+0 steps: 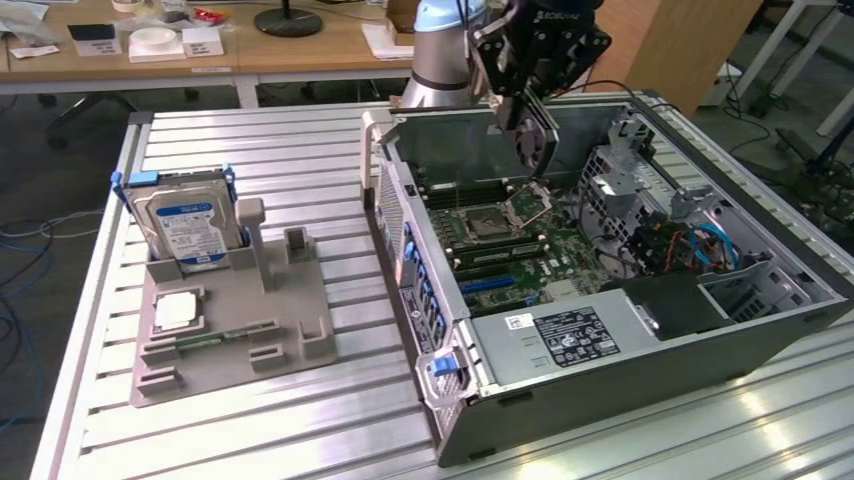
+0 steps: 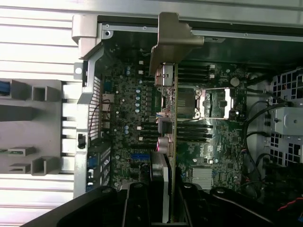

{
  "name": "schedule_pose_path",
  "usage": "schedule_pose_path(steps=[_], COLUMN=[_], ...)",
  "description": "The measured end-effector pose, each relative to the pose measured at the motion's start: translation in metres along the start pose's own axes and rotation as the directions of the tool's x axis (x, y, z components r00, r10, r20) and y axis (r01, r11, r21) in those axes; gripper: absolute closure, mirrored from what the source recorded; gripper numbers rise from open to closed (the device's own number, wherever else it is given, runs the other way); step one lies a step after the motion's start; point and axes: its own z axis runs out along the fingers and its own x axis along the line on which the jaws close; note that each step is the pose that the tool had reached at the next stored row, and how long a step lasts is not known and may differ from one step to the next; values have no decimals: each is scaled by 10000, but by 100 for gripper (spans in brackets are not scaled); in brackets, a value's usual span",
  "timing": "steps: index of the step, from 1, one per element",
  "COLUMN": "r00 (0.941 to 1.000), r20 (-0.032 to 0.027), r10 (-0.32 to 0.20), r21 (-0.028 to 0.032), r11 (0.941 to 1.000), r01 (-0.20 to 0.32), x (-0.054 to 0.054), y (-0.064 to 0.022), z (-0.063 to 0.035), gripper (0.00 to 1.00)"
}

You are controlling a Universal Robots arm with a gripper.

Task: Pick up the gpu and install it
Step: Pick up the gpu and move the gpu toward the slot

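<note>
My gripper (image 1: 525, 98) is shut on the gpu (image 1: 535, 135), a dark card with a round fan, holding it upright in the air over the open computer case (image 1: 641, 355). The card hangs above the far part of the motherboard (image 1: 514, 240), apart from it. In the wrist view I see the gpu (image 2: 169, 142) edge-on, its pale metal end bracket (image 2: 173, 40) pointing away from my gripper (image 2: 162, 203). My black fingers (image 2: 137, 205) clamp both faces of the card. Below it lie the motherboard (image 2: 125, 104) and the CPU socket (image 2: 208, 101).
A grey fixture (image 1: 274, 300) at the exterior view's left holds a silver hard drive with a blue label (image 1: 187, 225), a CPU (image 1: 178, 310) and a green memory stick (image 1: 220, 338). The case holds a power supply (image 1: 561, 335) and cables (image 1: 694, 245). Everything rests on a slatted aluminium table (image 1: 307, 150).
</note>
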Motion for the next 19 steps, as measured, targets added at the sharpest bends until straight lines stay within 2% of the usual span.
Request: schedule_pose_path(steps=[11, 19], r00=[10000, 10000], r20=[-2, -2], r10=[-16, -16], r21=[2, 47], r11=[10000, 10000], r01=[16, 16], x=[-293, -479], y=[-12, -21], z=[48, 97], gripper=[72, 72])
